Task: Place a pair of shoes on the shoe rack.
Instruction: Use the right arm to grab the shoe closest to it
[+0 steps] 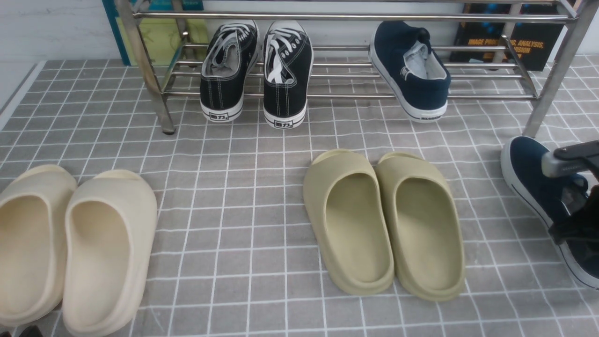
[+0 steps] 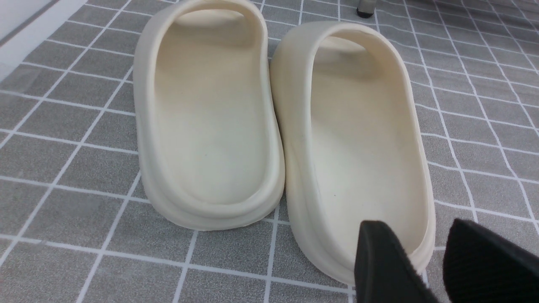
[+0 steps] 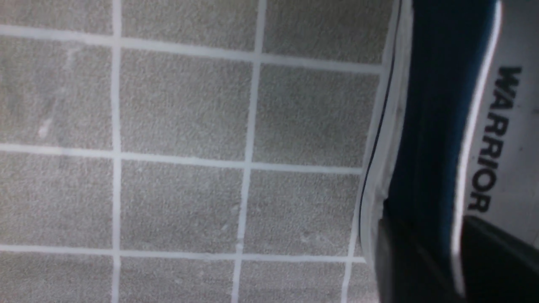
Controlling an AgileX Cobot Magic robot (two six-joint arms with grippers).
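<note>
Grasping step: the right end effector (image 1: 552, 199) pinches the side wall of a navy-blue canvas slip-on sneaker (image 1: 529, 178) on the grey gridded tabletop (image 1: 234, 187) at three o'clock. Its mate (image 1: 412, 70) already rests on the chrome tube shoe rack (image 1: 327, 17) at one o'clock. The next move likely calls for lifting the sneaker there. The left end effector (image 2: 433, 261) is spread and idle.

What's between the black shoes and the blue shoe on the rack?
Nothing. The front view shows only bare shoe rack bars between the black shoes and the blue shoe.

— What's lost?
— My right gripper (image 1: 568, 196) hides part of the navy slip-on (image 1: 526, 173); the front view's right edge cuts it off. 1 cream slide (image 1: 28, 243) is clipped left. Wrist view's blurred; my grip's unclear.
</note>
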